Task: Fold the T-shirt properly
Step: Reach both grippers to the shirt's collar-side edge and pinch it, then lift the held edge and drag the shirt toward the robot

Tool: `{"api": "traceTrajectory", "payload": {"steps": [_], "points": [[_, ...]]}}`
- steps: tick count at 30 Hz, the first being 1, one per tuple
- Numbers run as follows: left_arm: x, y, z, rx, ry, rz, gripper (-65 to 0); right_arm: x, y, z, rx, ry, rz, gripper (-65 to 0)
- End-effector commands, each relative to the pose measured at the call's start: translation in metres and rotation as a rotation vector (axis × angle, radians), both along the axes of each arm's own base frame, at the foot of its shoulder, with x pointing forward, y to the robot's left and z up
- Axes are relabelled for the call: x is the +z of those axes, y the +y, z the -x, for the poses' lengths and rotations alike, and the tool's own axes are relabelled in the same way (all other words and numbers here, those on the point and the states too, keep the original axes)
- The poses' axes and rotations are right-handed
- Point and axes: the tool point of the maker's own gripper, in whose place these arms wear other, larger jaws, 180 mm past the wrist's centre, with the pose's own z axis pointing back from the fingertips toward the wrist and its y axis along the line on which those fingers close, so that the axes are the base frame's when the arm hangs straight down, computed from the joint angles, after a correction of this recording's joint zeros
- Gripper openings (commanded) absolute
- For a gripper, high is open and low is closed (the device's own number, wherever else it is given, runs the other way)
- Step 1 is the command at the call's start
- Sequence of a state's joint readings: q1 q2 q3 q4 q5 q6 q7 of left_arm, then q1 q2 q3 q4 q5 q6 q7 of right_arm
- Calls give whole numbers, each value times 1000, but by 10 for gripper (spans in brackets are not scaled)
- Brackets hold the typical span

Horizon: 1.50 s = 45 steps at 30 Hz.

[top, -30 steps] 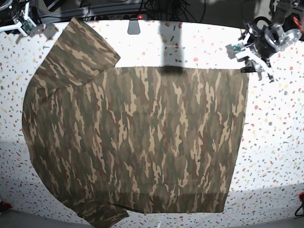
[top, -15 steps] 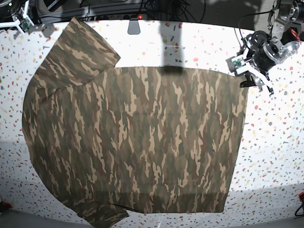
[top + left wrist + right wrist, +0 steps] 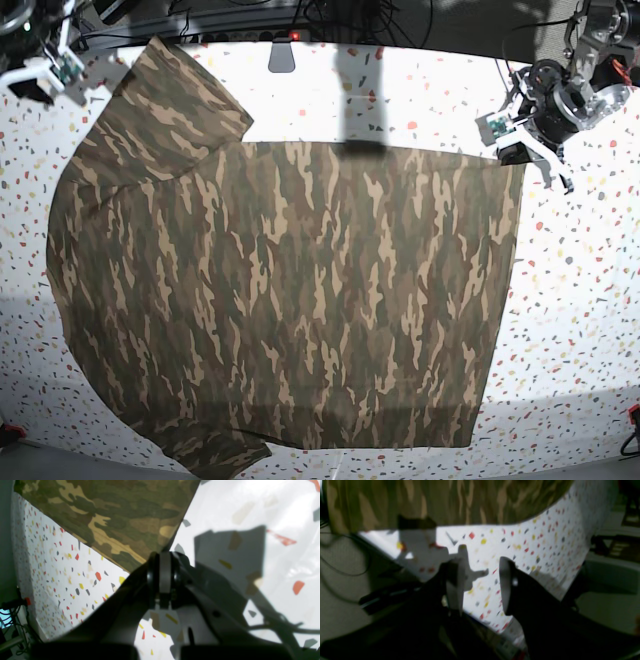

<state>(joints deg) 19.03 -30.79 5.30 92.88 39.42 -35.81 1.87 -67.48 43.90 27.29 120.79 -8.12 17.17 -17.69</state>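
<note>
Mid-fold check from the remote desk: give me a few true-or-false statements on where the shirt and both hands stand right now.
1. The camouflage cloth T-shirt lies spread flat on the speckled white table. True.
2. The left hand is wide open. False: it is shut at the shirt's corner.
3. The right hand grips a sleeve. False: its fingers stand apart over bare table, holding nothing.
4. The shirt is rolled into a ball. False: it is spread out.

brightly lit from above, glare whitening the worktop in both wrist views; hard shadows beside the blurred, dark fingers; bowed at base-view edges.
</note>
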Motion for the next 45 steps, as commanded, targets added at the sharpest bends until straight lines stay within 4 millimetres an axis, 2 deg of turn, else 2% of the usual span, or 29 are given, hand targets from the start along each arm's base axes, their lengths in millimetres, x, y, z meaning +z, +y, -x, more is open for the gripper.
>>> {"api": "traceTrajectory", "payload": {"steps": [1,6,12,16,19,25,31,38,45], "points": [[2,9,-2,0,-6,-36,-650,8,2,-11,34,-34,15,-412],[1,9,-2,8,-4,-41,-650,6,-2,-27,104,-23,50,-412],[2,9,-3,8,-9,-40,-650,-15,-36,-18,112,20,133,-412],[2,8,-3,9,-8,-36,-650,-29,-41,-23,119,27,119,-412],[4,4,-3,25,-3,3,-650,-44,-44,-29,160,66,183,-412],[4,3,-3,28,-2,12,-650,-79,-27,-31,186,132,176,-412],[5,3,-4,31,-10,11,-650,-91,-4,-40,304,135,248,-412],[9,6,-11,49,-52,9,-650,-86,-5,-63,270,98,263,-412],[9,6,-11,48,-52,6,-650,-92,-17,-71,213,96,242,-412]]}}
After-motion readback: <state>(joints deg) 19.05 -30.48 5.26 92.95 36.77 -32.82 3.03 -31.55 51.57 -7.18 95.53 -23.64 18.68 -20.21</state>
